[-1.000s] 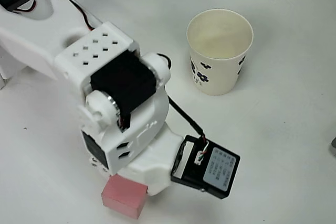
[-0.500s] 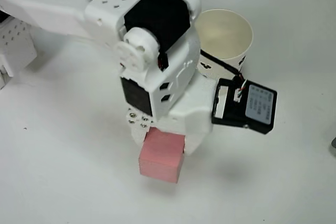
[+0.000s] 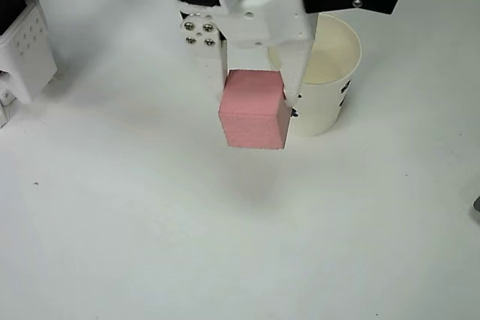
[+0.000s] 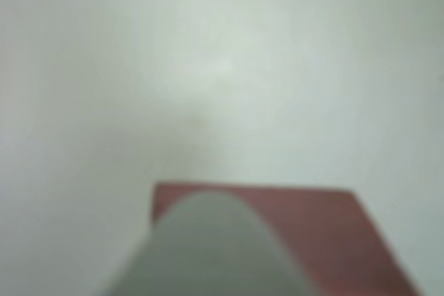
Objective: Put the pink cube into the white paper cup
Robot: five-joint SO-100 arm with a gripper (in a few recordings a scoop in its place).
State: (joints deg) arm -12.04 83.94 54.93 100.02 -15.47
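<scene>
1. We count one pink cube [image 3: 254,115], one white paper cup [image 3: 321,73], one gripper [image 3: 253,91] and one white table [image 3: 150,222] in the overhead view.
2. The cube is a matte, pale-pink block with flat faces and sharp edges; its surface looks faintly grainy, like foam.
3. The cup is tapered paper with a rolled rim, a cream inside and small black prints on its side; it stands upright on the table.
4. The gripper is smooth white plastic with four small screws on one side, and a black camera module sits on its right side in the overhead view.
5. We see the two fingers closed on the cube, one against its left face and one against its right face, with the cube raised off the table and a soft shadow beneath it.
6. The cube hangs just left of the cup in the overhead view, overlapping its wall in the picture; its height relative to the rim we cannot tell.
7. In the blurred wrist view, a pale finger [image 4: 208,247] fills the lower middle with the pink cube [image 4: 326,230] behind it, above the plain white table [image 4: 222,67].
8. Half a second ago the cube was lower in the overhead picture, well short of the cup; one second ago it lay at the bottom edge. The cup has stayed in place.
</scene>
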